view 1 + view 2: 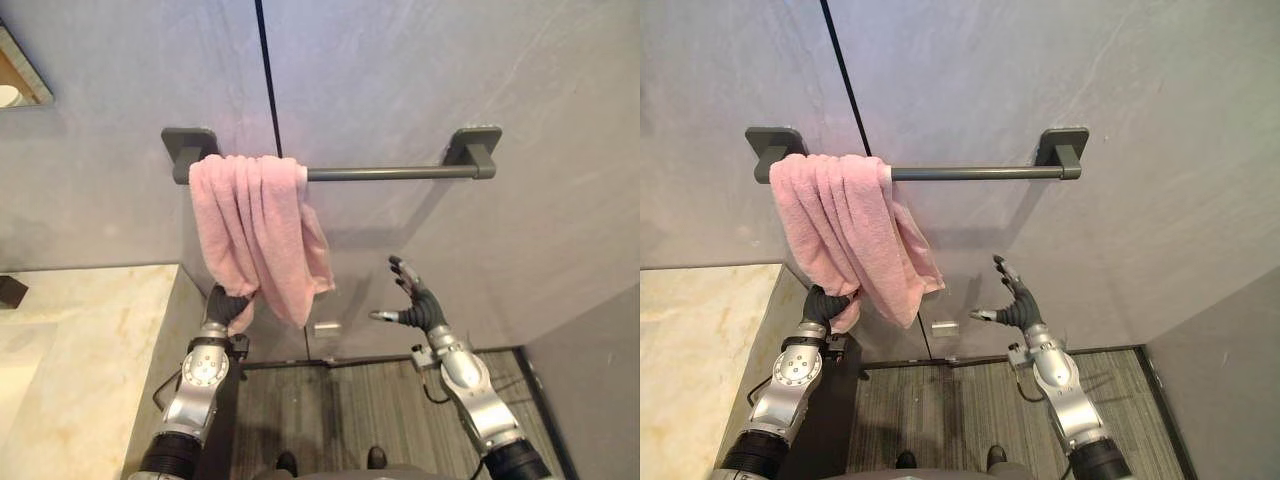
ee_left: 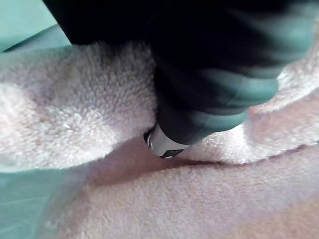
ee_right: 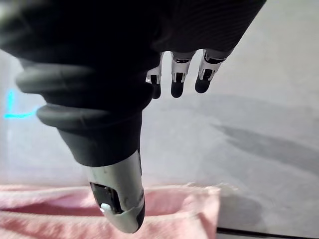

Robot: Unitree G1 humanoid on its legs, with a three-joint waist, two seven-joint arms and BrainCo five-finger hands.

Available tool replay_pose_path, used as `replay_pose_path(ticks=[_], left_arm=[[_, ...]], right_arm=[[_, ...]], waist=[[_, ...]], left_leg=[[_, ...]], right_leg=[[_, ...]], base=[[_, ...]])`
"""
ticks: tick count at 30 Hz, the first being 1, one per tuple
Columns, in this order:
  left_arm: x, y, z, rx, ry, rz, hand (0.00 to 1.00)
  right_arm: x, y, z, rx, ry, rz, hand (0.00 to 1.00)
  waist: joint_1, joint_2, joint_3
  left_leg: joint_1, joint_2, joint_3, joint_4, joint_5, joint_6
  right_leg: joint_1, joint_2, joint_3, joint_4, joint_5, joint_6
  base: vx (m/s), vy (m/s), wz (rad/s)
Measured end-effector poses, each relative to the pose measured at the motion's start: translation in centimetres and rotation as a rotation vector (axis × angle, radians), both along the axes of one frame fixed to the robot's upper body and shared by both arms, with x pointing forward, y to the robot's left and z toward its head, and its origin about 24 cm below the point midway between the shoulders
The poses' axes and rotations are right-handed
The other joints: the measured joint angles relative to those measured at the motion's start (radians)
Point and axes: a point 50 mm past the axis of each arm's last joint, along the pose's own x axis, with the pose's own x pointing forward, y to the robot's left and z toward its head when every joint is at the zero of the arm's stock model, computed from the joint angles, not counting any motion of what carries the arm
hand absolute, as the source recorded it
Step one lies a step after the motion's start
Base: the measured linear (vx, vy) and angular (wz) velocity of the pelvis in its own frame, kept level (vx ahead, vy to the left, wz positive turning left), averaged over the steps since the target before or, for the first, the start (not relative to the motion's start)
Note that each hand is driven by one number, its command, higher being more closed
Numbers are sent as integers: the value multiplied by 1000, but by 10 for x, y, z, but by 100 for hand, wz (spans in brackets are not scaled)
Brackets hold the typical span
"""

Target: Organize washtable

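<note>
One towel (image 1: 255, 220) (pink) — one wall rail (image 1: 400, 173).

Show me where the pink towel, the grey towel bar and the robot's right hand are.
pink towel (image 1: 255, 215): left eye view, middle of the hanging folds.
towel bar (image 1: 390, 173): left eye view, bare part of the rod.
right hand (image 1: 420, 308): left eye view, the palm.
</note>
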Motion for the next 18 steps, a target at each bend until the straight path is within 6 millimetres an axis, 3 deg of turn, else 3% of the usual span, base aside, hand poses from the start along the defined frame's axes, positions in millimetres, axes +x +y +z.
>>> replay_pose_path(ticks=[6,14,15,18], left_arm=[[0,-11,-1,-34,-4,-19,100],[0,-24,2,-84,-23,-48,100],[0,-27,2,-89,-24,-55,100],[0,-30,1,-111,-22,-62,100]], right_arm=[[7,24,16,49,-51,104,0],[17,48,10,68,0,169,0],[18,53,8,68,11,178,100],[21,59,3,68,37,184,100]], waist=[[13,0,0],[25,0,0],[25,-1,0],[28,-1,0]], left_leg=[[-7,0,-6,8,0,0],[-21,-1,-22,9,7,3],[-23,-1,-29,9,8,3],[-29,0,-39,9,13,3]], right_leg=[[-4,0,-2,8,0,0],[-12,-1,-18,15,0,0],[-11,-1,-23,15,0,0],[-12,0,-30,15,0,-1]], base=[[-33,-12,2],[-35,-11,6],[-27,-18,17],[-27,-17,10]])
